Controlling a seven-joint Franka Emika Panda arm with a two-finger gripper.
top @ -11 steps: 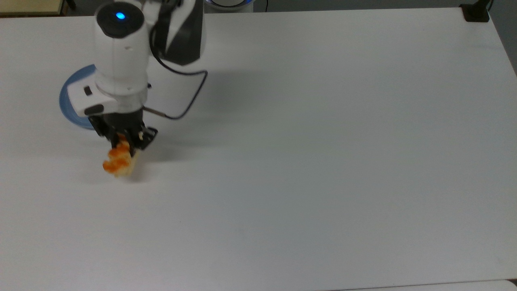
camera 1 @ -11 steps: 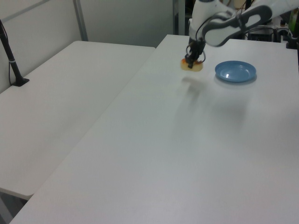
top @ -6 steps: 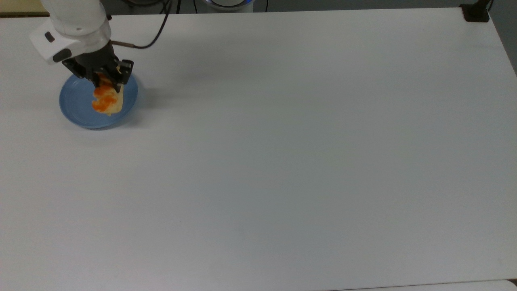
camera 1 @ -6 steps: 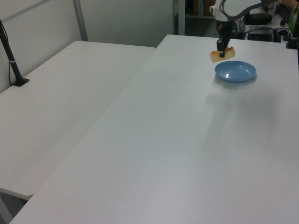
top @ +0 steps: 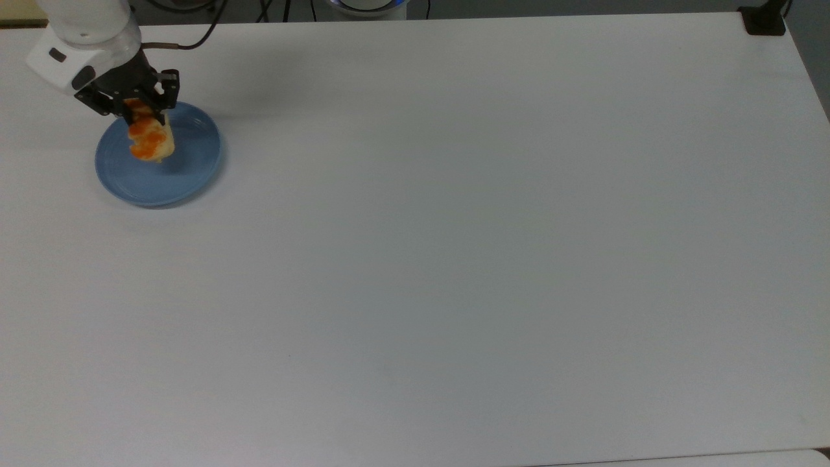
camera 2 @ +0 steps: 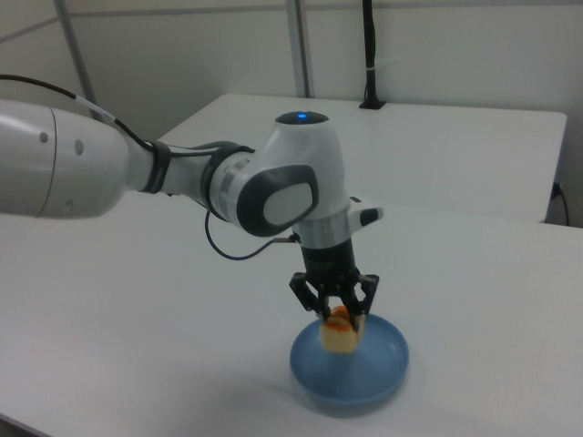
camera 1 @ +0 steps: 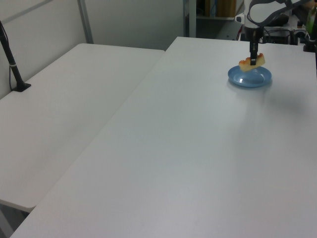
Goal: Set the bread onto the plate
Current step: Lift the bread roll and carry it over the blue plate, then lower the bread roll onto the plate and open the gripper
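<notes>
The bread (top: 150, 140), a pale-yellow loaf with orange glazed bumps, hangs just above the light-blue plate (top: 188, 172) over the plate's upper-left part in the top view. My gripper (top: 137, 113) is shut on the bread's middle. In the left view the bread (camera 1: 251, 62) floats a little above the plate (camera 1: 250, 78), held by the gripper (camera 1: 253, 58). The right view has the gripper (camera 2: 337, 314) pointing straight down, with the bread (camera 2: 339, 331) dangling over the plate (camera 2: 369, 375).
The wide white table (top: 493, 233) stretches to the top view's right. A black post base (top: 764, 21) stands at its far right corner. A second white table (camera 1: 69, 99) lies on the left view's left, with a black pole (camera 1: 12, 64) on it.
The arm has carried the bread from the bare table in front of the plate to above the plate, then shifted a little further toward the top view's upper left.
</notes>
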